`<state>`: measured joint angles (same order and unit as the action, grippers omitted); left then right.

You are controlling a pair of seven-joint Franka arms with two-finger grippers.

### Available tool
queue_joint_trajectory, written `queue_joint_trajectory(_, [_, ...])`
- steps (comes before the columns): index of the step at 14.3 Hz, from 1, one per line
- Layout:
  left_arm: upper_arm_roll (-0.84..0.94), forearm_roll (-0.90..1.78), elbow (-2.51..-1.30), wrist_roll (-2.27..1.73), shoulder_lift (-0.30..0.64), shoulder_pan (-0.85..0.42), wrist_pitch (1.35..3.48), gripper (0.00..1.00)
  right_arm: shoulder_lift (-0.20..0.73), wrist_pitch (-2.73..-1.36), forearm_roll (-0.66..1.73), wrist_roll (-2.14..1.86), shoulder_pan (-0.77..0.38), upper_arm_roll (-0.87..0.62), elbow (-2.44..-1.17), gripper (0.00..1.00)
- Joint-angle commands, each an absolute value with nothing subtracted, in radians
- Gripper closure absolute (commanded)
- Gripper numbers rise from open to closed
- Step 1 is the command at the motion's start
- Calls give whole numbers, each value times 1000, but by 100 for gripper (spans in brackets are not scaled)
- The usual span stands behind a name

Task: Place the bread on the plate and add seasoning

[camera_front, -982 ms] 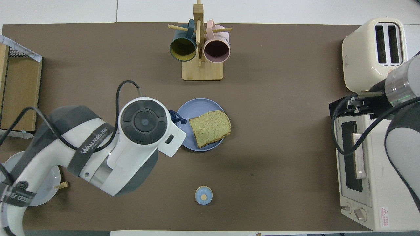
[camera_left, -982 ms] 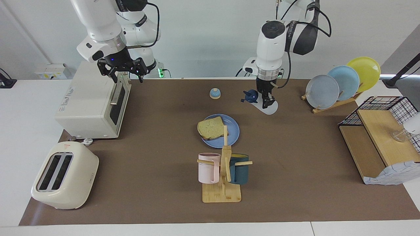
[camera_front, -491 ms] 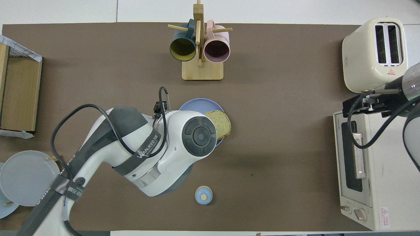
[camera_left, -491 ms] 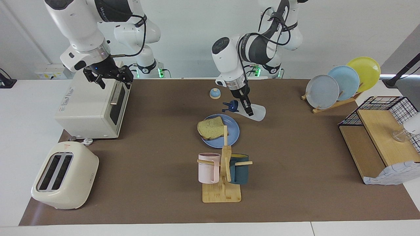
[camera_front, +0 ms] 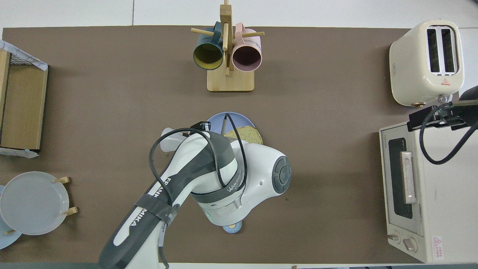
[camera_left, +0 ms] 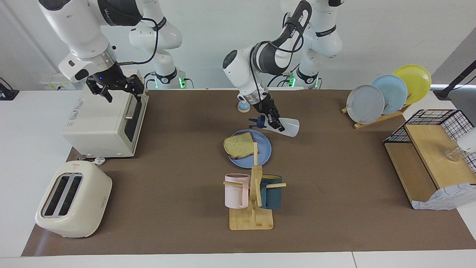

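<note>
The bread [camera_left: 238, 145] lies on the blue plate [camera_left: 262, 154] in the middle of the mat. My left gripper [camera_left: 276, 123] is shut on the seasoning bottle [camera_left: 289, 128]. It holds the bottle tilted almost flat in the air, with the navy cap [camera_left: 259, 121] over the plate's rim. In the overhead view the left arm covers most of the plate [camera_front: 229, 117] and bread [camera_front: 249, 135]; the bottle's base [camera_front: 167, 135] sticks out. My right gripper [camera_left: 115, 87] is open and empty over the toaster oven [camera_left: 104, 123].
A blue-domed bell [camera_left: 243, 107] sits nearer to the robots than the plate. A mug rack [camera_left: 253, 197] stands farther out. A toaster [camera_left: 72, 199] is at the right arm's end. A plate rack [camera_left: 386, 93] and a wire shelf [camera_left: 431, 149] are at the left arm's end.
My left gripper has carried the seasoning bottle toward the plate and tilted it further, cap now over the rim. My right gripper has drawn back over the toaster oven's top.
</note>
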<state>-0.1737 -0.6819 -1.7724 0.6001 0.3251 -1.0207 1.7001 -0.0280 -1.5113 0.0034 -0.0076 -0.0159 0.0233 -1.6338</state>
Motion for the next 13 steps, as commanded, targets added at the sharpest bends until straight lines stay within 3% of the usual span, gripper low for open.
queue_joint_trajectory(1, [-187, -774, -1717, 591, 396, -1071, 1638, 100, -35, -1529, -2, -25, -9, 17, -1647, 0])
queue_joint_trajectory(8, [-186, -905, -1743, 591, 414, -1094, 1605, 100, -35, -1537, -3, -31, -23, 31, -1649, 0])
queue_joint_trajectory(10, [-187, -952, -1729, 588, 497, -1135, 1553, 100, -35, -1532, -3, -32, -23, 31, -1649, 0])
queue_joint_trajectory(13, [-198, -997, -1723, 578, 505, -1126, 1545, 100, -37, -1528, 0, -26, -12, 29, -1651, 0])
